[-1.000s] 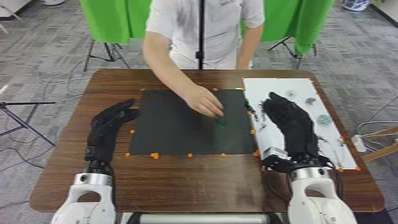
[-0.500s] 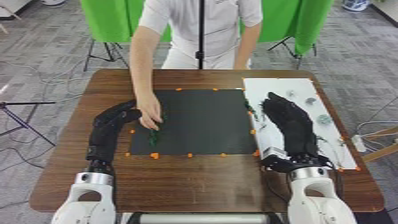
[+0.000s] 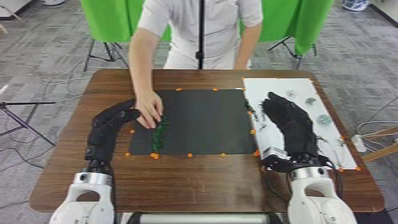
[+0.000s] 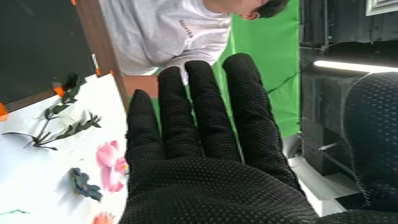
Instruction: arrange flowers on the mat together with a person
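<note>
Your left hand (image 3: 108, 125) is just left of the black mat (image 3: 209, 122), open and relaxed, with nothing in it. A person's hand (image 3: 149, 107) is at the far end of a green sprig (image 3: 159, 137) on the mat's left part. Right of the mat, your right hand (image 3: 295, 125) is empty, fingers straight, above a white sheet (image 3: 271, 87) bearing a leafy stem (image 4: 60, 131), a pink flower (image 4: 108, 165) and a dark flower (image 4: 83, 185).

Green curtain (image 3: 313, 22), black stand (image 3: 27, 103), grey carpet (image 3: 40, 50)

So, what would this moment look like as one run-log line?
person's hand: touching green sprig on black mat | left hand: open beside mat | right hand: open over white sheet
</note>
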